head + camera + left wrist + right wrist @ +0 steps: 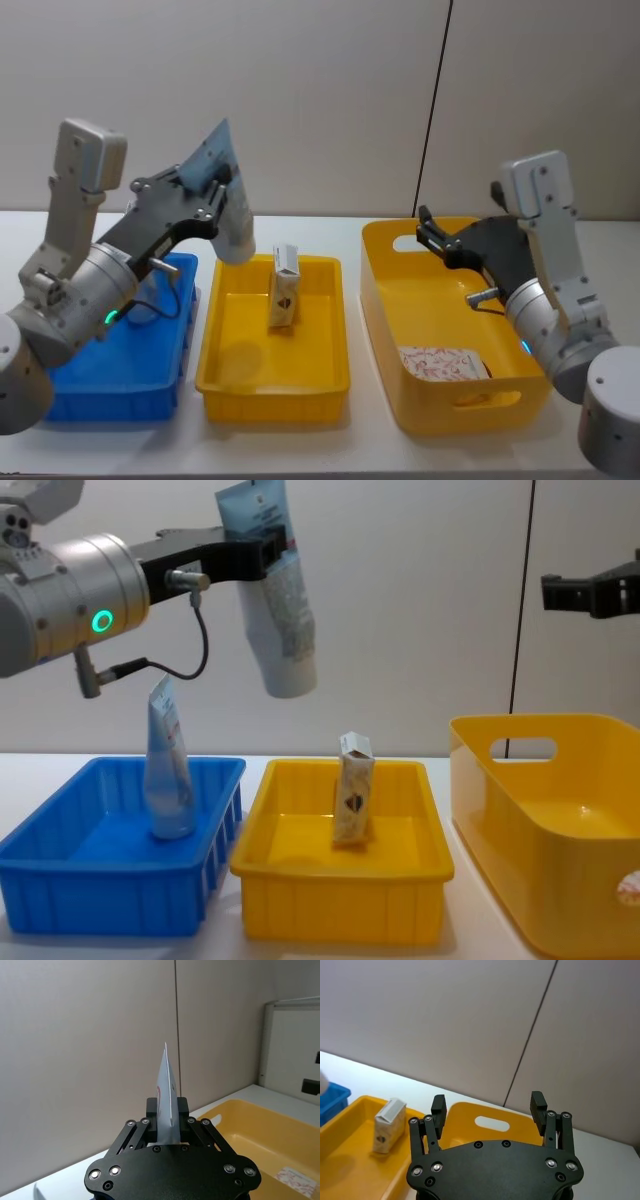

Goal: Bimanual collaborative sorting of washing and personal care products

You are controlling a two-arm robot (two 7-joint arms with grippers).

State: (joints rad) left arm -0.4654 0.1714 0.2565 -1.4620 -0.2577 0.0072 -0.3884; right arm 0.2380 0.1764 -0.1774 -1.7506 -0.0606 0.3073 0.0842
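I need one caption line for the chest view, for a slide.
Left gripper holds a tube aloft; another tube stands in the blue bin, a carton in the yellow tray.

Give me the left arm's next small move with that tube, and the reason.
Probably swing it right and lower it over the middle yellow bin. The left gripper holds a pale-blue tube high above the gap between the blue bin and the middle yellow bin; another tube already stands in the blue bin, while a carton stands in the yellow one.
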